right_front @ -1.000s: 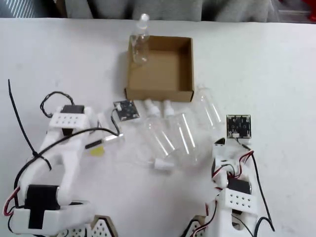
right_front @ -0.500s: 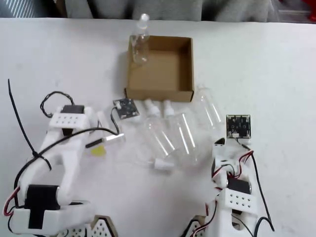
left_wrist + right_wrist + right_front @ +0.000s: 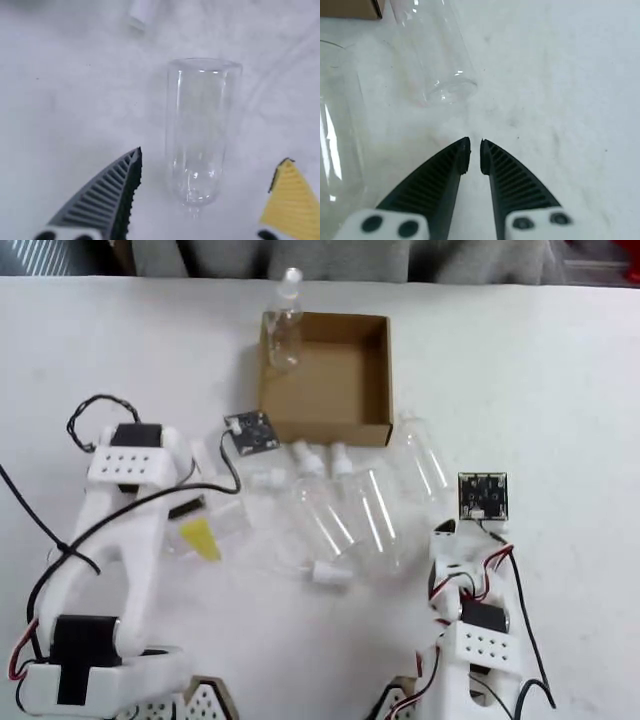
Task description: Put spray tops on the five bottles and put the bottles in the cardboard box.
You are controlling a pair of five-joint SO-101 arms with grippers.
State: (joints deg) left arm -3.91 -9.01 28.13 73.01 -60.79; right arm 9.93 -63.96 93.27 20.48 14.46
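A clear bottle (image 3: 202,115) without a top lies on the white table, between the spread fingers of my open left gripper (image 3: 210,160), which sits left of the bottle cluster (image 3: 195,523). Two capped bottles (image 3: 320,510) (image 3: 370,505) lie side by side in front of the cardboard box (image 3: 325,425). Another clear bottle (image 3: 425,460) (image 3: 437,60) lies to their right, just ahead of my shut, empty right gripper (image 3: 474,150) (image 3: 443,532). A loose spray top (image 3: 330,573) lies near the front. One capped bottle (image 3: 283,325) stands in the box's far left corner.
A small white piece (image 3: 142,12) lies beyond the bottle at my left gripper. Cables (image 3: 60,540) loop around the left arm. Bare white table stretches to the far left and far right of the box.
My left arm has moved away from the front edge toward the box, and its yellow finger now shows more. The right arm and the bottles have not moved.
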